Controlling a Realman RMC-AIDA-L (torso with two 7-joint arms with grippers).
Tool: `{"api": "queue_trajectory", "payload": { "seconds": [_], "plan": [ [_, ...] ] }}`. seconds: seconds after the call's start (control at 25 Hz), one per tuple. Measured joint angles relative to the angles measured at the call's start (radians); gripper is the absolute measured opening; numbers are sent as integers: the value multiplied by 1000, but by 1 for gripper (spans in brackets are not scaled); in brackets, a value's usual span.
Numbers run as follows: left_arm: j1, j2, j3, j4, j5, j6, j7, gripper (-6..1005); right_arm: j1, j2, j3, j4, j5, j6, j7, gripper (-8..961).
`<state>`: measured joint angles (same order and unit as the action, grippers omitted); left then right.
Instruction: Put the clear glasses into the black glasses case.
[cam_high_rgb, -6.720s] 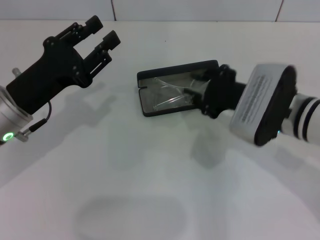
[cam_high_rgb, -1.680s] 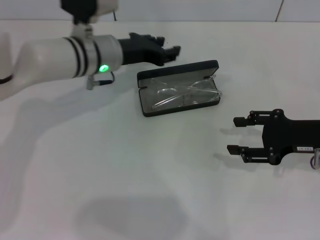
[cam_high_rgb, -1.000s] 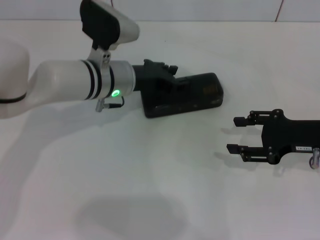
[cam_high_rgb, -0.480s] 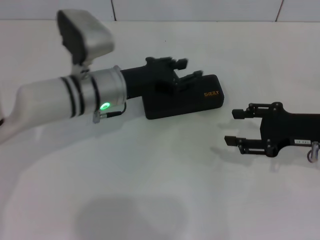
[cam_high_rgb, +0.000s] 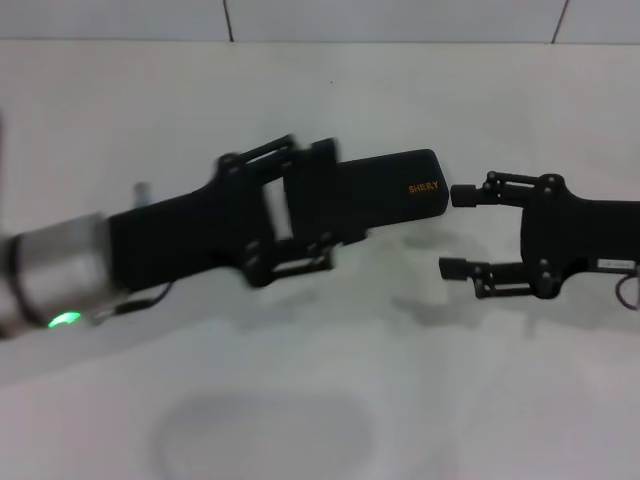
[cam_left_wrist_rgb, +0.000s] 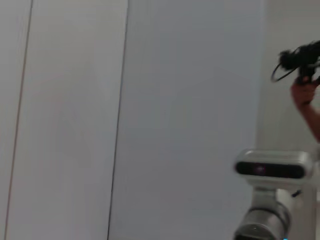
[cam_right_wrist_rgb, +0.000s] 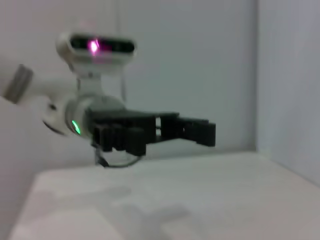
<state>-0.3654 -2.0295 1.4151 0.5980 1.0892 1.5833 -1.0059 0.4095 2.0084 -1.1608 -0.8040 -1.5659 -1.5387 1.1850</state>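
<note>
The blurred left gripper (cam_high_rgb: 290, 210) covers the left end of the closed black glasses case (cam_high_rgb: 395, 190), concealing whatever lies inside the case.

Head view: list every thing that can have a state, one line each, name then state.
black glasses case: lid shut, lying flat on the table, orange lettering facing up.
clear glasses: not visible.
left end effector: open, held in front of the case's left part and holding nothing.
right end effector: open, holding nothing, at the case's right end; upper fingertip close to it, contact unclear.
</note>
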Motion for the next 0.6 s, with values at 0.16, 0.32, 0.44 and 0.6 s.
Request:
{"api": "queue_trajectory", "payload": {
  "seconds": [0.16, 0.32, 0.44, 0.6],
  "plan": [
    [45, 19, -14, -4, 40, 93, 55, 771, 6, -8, 28, 25, -1, -139, -89, 785],
    [70, 15, -14, -6, 91, 124, 105, 794, 8, -11, 30, 53, -2, -202, -166, 810],
    [75, 10, -15, -7, 105, 125, 120, 794, 8, -8, 28, 55, -9, -200, -178, 806],
    [74, 11, -15, -7, 111, 126, 121, 793, 7, -7, 27, 56, -10, -201, -182, 806]
  ]
}}
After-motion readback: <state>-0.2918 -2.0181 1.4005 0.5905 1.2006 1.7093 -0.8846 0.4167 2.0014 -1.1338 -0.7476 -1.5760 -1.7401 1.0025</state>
